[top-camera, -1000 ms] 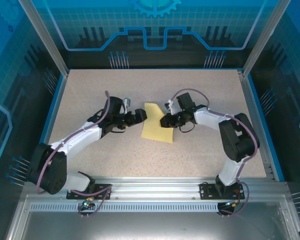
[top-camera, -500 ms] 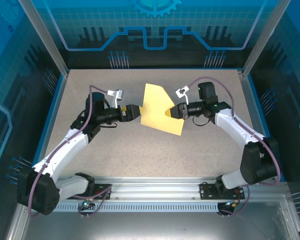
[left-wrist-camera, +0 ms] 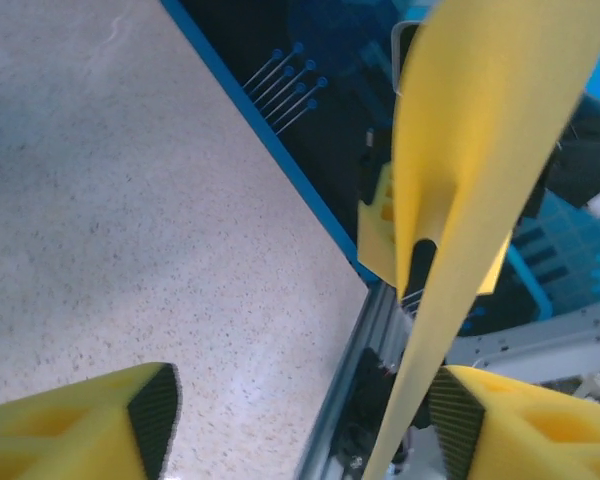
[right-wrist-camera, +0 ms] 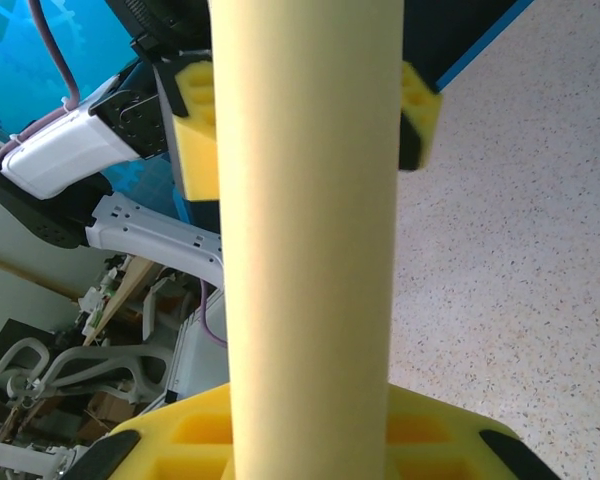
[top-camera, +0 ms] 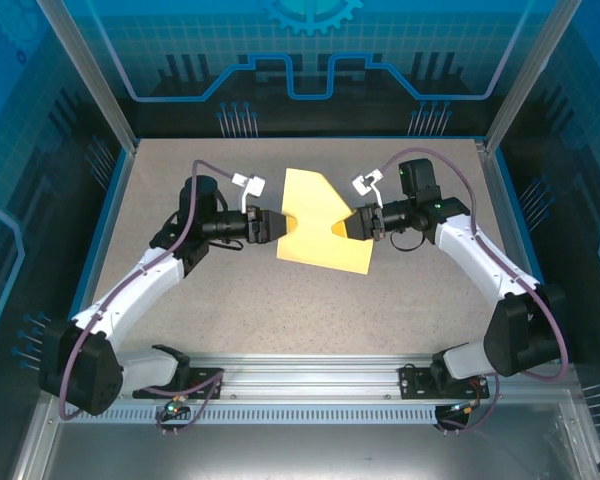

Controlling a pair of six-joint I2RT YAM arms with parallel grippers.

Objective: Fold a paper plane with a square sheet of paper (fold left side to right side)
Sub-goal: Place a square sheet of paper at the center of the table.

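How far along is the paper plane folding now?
Done: the square sheet of paper is off the table, and it looks bent or partly folded, not flat. In hand: the right gripper is shut on its right edge; the left gripper stands open around its left edge. Left: closing the left grip, bringing the left side over to the right, creasing. No dart shape is visible yet.

We stretch both arms inward from either side, elbows bowed out, wrists held level and facing each other. Our left gripper (top-camera: 276, 225) points right, its pads (left-wrist-camera: 70, 430) standing apart. Our right gripper (top-camera: 349, 226) points left, pinched on the square sheet of paper (top-camera: 315, 240).
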